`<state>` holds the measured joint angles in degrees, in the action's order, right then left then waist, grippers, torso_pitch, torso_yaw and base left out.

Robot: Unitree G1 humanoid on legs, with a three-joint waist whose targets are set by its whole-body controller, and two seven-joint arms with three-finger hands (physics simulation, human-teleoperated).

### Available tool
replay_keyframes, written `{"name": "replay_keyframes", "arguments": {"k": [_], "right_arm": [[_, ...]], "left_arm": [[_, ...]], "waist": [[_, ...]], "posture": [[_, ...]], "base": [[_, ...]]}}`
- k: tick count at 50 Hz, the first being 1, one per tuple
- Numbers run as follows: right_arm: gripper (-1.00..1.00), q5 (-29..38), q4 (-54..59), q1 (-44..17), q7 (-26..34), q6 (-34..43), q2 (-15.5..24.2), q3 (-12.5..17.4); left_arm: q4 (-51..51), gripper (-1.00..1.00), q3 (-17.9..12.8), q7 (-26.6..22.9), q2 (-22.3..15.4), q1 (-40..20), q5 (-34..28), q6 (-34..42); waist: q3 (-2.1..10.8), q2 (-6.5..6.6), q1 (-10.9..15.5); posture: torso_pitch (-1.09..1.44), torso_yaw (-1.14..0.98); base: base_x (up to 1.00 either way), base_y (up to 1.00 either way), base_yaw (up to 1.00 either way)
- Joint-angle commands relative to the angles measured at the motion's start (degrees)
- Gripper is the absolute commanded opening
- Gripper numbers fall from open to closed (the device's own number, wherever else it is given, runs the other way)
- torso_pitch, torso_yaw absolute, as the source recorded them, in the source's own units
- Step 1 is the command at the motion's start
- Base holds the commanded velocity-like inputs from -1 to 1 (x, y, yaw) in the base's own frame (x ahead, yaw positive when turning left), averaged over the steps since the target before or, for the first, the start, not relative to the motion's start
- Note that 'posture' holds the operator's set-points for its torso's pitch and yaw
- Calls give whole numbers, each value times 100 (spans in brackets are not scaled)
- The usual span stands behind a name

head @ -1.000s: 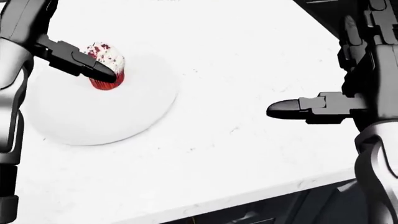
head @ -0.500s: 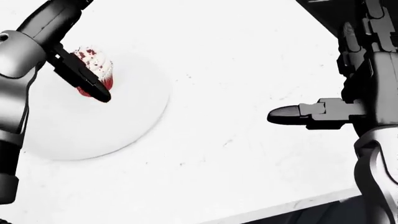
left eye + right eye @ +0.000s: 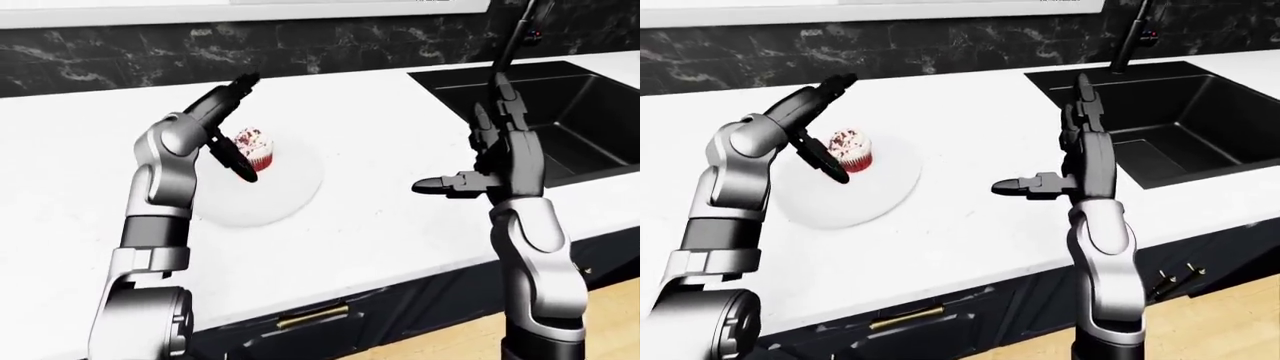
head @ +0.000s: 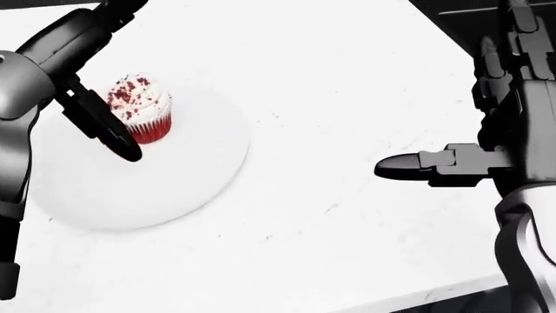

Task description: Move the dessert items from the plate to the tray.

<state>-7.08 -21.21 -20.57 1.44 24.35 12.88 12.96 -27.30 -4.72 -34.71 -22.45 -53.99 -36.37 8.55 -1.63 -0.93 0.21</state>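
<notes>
While the cabinet fronts (image 3: 940, 315) below the desk (image 4: 347, 215) edge fill the bottom of the eye views, nothing on them matters to the task. Right hand (image 3: 500, 161): raised over bare desk, well apart from the plate, fingers (image 4: 409, 166) spread, thumb pointing toward view left, holding nothing. Judged parked, kept clear of the left arm's work.

Left hand (image 4: 91, 111): at the plate (image 4: 187, 189), reaching down from the elbow held high. One dark finger lies just beside the cupcake (image 4: 143, 107) on its view-left side; the others are stretched out toward the far side, and contact cannot be confirmed. Fingers apart, not closed round the cake. Probable reason for the steep approach: to bracket the wrapper from the side without crushing the frosting.

Cupcake: upright on the plate, toward its upper-left part in the head view, white frosting with red crumbs, red wrapper. Only one dessert item visible. Tray: not in any view.

Beyond: sink (image 3: 1170, 127) at view right with faucet (image 3: 1135, 34), dark marbled backsplash (image 3: 330, 45). Task judged at first grasp, nothing transferred yet.
</notes>
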Motion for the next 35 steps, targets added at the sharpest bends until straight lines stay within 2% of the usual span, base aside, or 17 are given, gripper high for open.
{"name": "replay_keyframes", "arguments": {"k": [1, 2, 5, 6, 7, 10, 23, 25, 28, 30, 33, 35], "right_arm": [[100, -1, -175, -130, -11, -183, 57, 57], [100, -6, -188, -132, -9, -172, 60, 57], [100, -7, -209, -138, -5, -151, 74, 63], [100, -10, -233, -139, -5, -126, 83, 72], [100, -28, -273, -145, 0, -89, 88, 79], [100, -26, -280, -169, 10, -61, 101, 72], [100, -42, -360, -132, 20, -33, 94, 83], [100, -42, -376, -113, 20, -35, 90, 91], [100, -50, -396, -107, 26, -27, 88, 95], [100, -47, -385, -84, 30, -53, 81, 96], [100, -55, -394, -94, 25, -39, 78, 98], [100, -56, -431, -89, 22, -9, 84, 103]], "left_arm": [[257, 89, -79, 38, -51, -178, 3, -86], [311, 71, -79, 28, -45, -148, -8, -70], [343, 69, -75, 5, -43, -112, -55, -53], [348, 38, -72, -9, -36, -109, -62, -46], [353, 44, -71, -18, -27, -113, -67, -36], [350, 36, -63, -38, -11, -103, -82, -48], [406, 26, -44, -69, 55, 3, -151, -130], [437, 19, -61, -80, 46, 6, -147, -119], [495, -14, -57, -83, 57, 47, -161, -89], [485, -14, -52, -91, 56, 49, -168, -97], [469, -27, -39, -86, 67, 64, -186, -125], [466, -29, -40, -82, 73, 71, -185, -144]], "waist": [[151, 10, -1], [149, 10, 0], [148, 7, 2], [149, 6, 4], [149, 4, 7], [148, 0, 16], [161, -13, 27], [170, -10, 28], [179, -5, 26], [181, -3, 23], [195, 3, 23], [202, 4, 21]], "posture": [[0, 0], [0, 0], [0, 0], [0, 0], [0, 0], [0, 0], [0, 0], [0, 0], [0, 0], [0, 0], [0, 0], [0, 0]], "base": [[0, 0, 0], [0, 0, 0], [0, 0, 0], [0, 0, 0], [0, 0, 0], [0, 0, 0], [0, 0, 0], [0, 0, 0], [0, 0, 0], [0, 0, 0], [0, 0, 0], [0, 0, 0]]}}
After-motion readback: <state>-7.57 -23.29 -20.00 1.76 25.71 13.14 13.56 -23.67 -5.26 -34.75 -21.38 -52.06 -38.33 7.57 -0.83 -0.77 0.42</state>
